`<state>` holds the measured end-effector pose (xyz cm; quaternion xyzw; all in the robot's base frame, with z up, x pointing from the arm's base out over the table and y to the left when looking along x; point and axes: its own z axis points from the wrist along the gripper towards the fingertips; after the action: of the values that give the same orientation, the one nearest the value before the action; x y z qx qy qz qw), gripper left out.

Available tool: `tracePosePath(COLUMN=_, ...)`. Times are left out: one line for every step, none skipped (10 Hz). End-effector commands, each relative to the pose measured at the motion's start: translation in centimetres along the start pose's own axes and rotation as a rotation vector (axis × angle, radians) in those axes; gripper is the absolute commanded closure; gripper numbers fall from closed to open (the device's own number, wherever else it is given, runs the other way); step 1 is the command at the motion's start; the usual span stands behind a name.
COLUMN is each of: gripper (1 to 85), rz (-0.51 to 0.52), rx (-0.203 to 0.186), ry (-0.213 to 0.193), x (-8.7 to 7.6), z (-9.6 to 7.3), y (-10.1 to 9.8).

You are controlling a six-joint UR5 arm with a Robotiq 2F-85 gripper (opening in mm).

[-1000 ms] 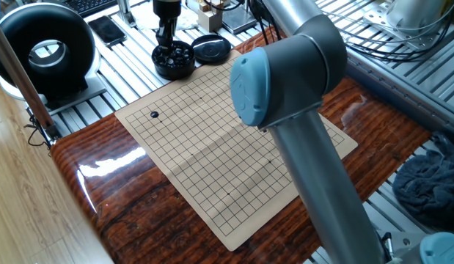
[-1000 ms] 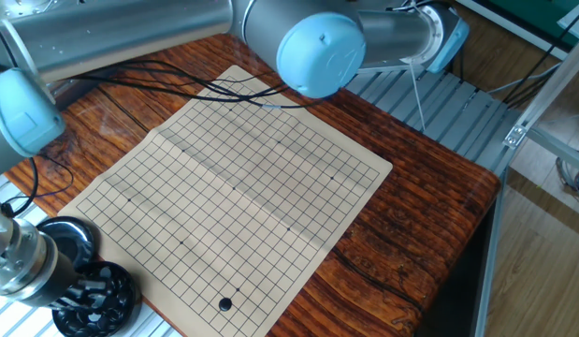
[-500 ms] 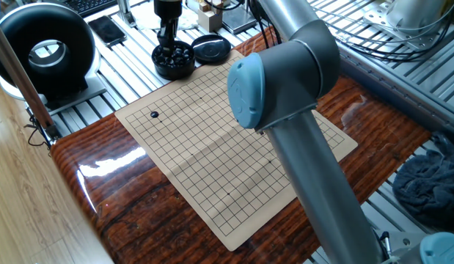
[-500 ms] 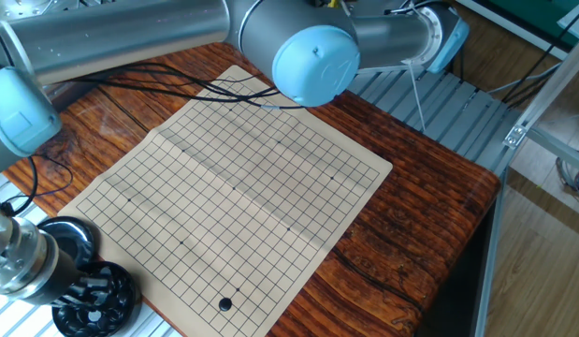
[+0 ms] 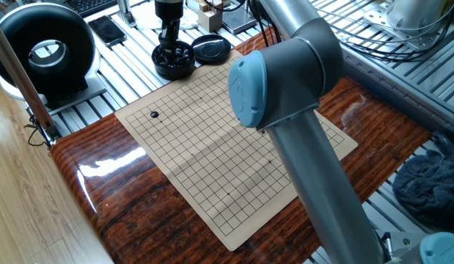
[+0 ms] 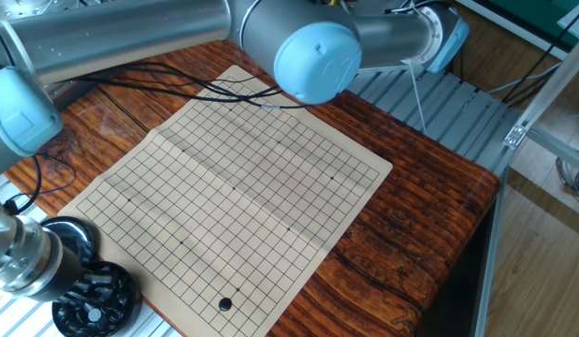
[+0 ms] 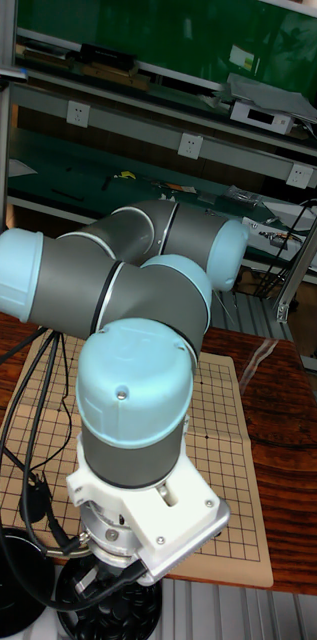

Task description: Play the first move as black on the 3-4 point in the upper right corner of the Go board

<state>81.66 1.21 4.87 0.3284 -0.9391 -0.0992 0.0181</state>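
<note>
We see one black stone (image 5: pixel 155 114) already lying on the Go board (image 5: pixel 234 147), on a line crossing a few lines in from two edges, near the board's left corner. In the other fixed view the same stone (image 6: pixel 224 303) shows near the board's bottom edge, alone on the grid; the rest of the board (image 6: pixel 233 187) carries no other stone that we can make out.

The bowl of black stones stands just off the board's edge on the slatted metal part of the surface (image 5: pixel 124 81), and its lid (image 5: pixel 211 48) lies just beside it. Our gripper (image 5: pixel 166 37) hangs directly over the bowl, with the fingers pointing down toward the stones. From the other fixed view the gripper (image 6: pixel 79 285) appears above the bowl (image 6: pixel 95 300) too, partly covering it. We cannot tell how far apart the fingers stand, or whether they hold a stone, since they are dark against the dark stones.

The board rests on a glossy wooden surface (image 5: pixel 109 191). A black ring-shaped device (image 5: pixel 45 50) stands beyond the surface's far left corner, and a dark cloth (image 5: pixel 428 187) lies to the right. The arm's elbow (image 5: pixel 274 73) fills much of the foreground.
</note>
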Motion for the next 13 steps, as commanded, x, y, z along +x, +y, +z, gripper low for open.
tracePosePath(gripper=66.3, rz=0.008, rx=0.001, ry=0.005, x=0.7, z=-0.2, y=0.5)
tracePosePath(gripper=66.3, rz=0.011, rx=0.008, ry=-0.004, x=0.5, z=-0.2, y=0.2)
tracePosePath(gripper=66.3, rz=0.023, rx=0.019, ry=-0.019, x=0.1, z=-0.2, y=-0.1)
tracePosePath(gripper=66.3, rz=0.024, rx=0.016, ry=-0.025, x=0.0, z=-0.2, y=0.0)
tracePosePath(gripper=65.3, rz=0.023, rx=0.018, ry=-0.033, x=-0.2, z=-0.3, y=0.0)
tracePosePath(gripper=64.3, rz=0.026, rx=0.020, ry=-0.047, x=-0.6, z=-0.3, y=0.0)
tracePosePath(gripper=62.7, rz=0.026, rx=0.022, ry=-0.057, x=-0.8, z=-0.3, y=-0.1)
tracePosePath(gripper=62.0, rz=0.027, rx=0.018, ry=-0.062, x=-1.0, z=-0.2, y=0.1)
tracePosePath(gripper=62.0, rz=0.024, rx=0.023, ry=-0.064, x=-1.1, z=-0.2, y=0.0)
tracePosePath(gripper=62.0, rz=0.016, rx=0.024, ry=-0.060, x=-1.1, z=0.0, y=0.0)
tracePosePath(gripper=62.0, rz=0.010, rx=0.023, ry=-0.054, x=-0.9, z=0.1, y=0.0)
tracePosePath(gripper=62.0, rz=0.008, rx=0.024, ry=-0.052, x=-0.9, z=0.2, y=0.0)
tracePosePath(gripper=61.7, rz=0.006, rx=0.021, ry=-0.048, x=-0.7, z=0.3, y=0.1)
